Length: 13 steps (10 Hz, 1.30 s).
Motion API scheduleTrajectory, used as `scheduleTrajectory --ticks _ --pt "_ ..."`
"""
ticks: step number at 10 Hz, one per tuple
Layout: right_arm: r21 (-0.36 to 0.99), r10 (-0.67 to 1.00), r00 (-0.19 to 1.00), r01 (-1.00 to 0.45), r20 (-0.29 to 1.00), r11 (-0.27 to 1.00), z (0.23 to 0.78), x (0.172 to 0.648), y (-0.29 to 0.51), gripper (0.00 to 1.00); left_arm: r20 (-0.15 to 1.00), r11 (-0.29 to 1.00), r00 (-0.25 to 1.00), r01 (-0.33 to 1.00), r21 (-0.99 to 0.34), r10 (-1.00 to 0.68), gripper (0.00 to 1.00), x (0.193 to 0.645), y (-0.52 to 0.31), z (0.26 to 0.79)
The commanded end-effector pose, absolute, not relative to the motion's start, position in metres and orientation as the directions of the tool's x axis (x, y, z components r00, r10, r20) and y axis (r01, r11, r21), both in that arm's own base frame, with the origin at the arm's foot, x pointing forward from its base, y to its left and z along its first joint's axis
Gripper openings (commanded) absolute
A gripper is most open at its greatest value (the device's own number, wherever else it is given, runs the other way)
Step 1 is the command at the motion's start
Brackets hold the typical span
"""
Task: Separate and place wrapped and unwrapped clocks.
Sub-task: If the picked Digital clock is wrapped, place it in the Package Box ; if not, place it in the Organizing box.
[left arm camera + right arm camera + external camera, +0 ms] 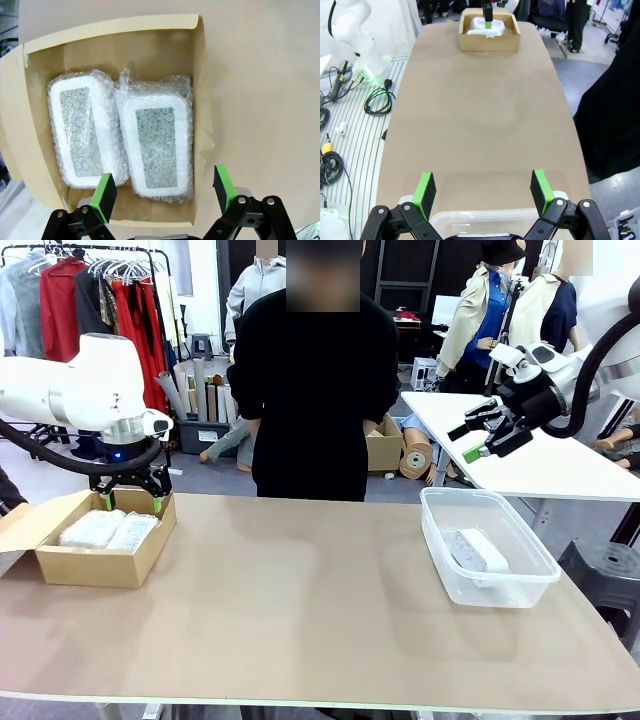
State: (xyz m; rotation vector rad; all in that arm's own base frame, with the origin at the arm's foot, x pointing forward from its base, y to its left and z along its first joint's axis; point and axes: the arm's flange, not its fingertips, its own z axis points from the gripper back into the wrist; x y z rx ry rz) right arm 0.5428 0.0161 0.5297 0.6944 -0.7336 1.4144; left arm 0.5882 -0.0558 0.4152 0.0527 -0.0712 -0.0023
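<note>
1. Two bubble-wrapped clocks, one (82,132) beside the other (157,145), touching, in a brown cardboard box (60,560) at the worktop's (300,590) left end.
2. One bare white clock (478,550) in a clear plastic tub (500,590) at the right end.
3. Left pincer (165,192), fingers apart and empty, just above the box, over the wrapped pair.
4. Right pincer (472,440), fingers apart and empty, raised well above the tub.
5. Wrapped clocks flat, long axes parallel, running along the box's length.
</note>
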Motion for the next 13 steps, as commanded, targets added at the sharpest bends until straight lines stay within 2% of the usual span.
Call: scheduleTrajectory --ticks 1,2,3,8,11,13 --pt "-0.013 0.607 0.015 -0.999 0.795 0.041 0.533 0.542 0.017 1.00 0.074 0.999 0.997 0.000 0.053 -0.004 1.00 0.588 -0.054 0.417" --pt "-0.013 0.607 0.015 -0.999 0.795 0.041 0.533 0.542 0.017 1.00 0.071 0.999 0.997 0.000 0.053 -0.004 1.00 0.588 -0.056 0.415" --pt "-0.013 0.607 0.015 -0.999 0.795 0.041 0.533 0.542 0.017 1.00 0.017 0.999 0.999 0.046 -0.007 -0.046 1.00 0.592 -0.050 0.428" --pt "-0.013 0.607 0.015 -0.999 0.795 0.041 0.533 0.542 0.017 1.00 -0.077 0.955 0.971 0.206 -0.212 -0.226 1.00 0.586 -0.048 0.487" --pt "-0.013 0.607 0.015 -0.999 0.795 0.041 0.533 0.542 0.017 1.00 -0.136 0.857 0.902 0.330 -0.397 -0.410 1.00 0.586 -0.051 0.499" --pt "-0.013 0.607 0.015 -0.999 0.795 0.041 0.533 0.542 0.017 1.00 -0.126 0.764 0.839 0.407 -0.500 -0.529 1.00 0.586 -0.052 0.498"
